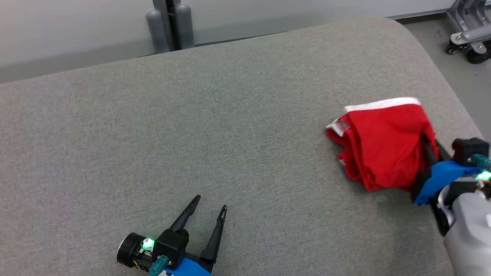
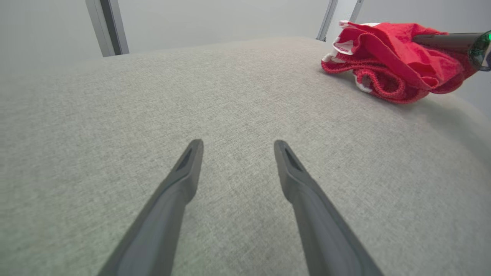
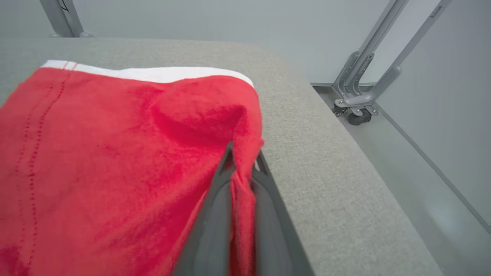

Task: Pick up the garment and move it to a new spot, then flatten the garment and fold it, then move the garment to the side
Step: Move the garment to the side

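right end effector (image 3: 244, 153): clamped almost shut on a pinch of red cloth, which can be seen squeezed between the two fingers
left end effector (image 1: 211, 203): spread wide with nothing held, low over bare fabric at the near left
garment (image 1: 383, 142): red with a white waistband, bunched into a folded-looking bundle on the right part of the bench, close to its right edge; the gripped side looks raised a little
which way it lies: leftward and away from the right end effector, which is latched onto its right-hand edge; well apart from the left one, off to its right and further out
nearer arm: the right, no contest
long axis: can't really be called, the bundle is about as wide as deep; the waistband runs left-right along the far edge
bench (image 1: 230, 115): grey, padded, rounded corner; loads of bare room left of the garment, very little right of it
beyond: a wheeled metal frame (image 1: 470, 38) on the floor past the far right corner
best guess: the move-to-the-side step, so the right edge should be minded
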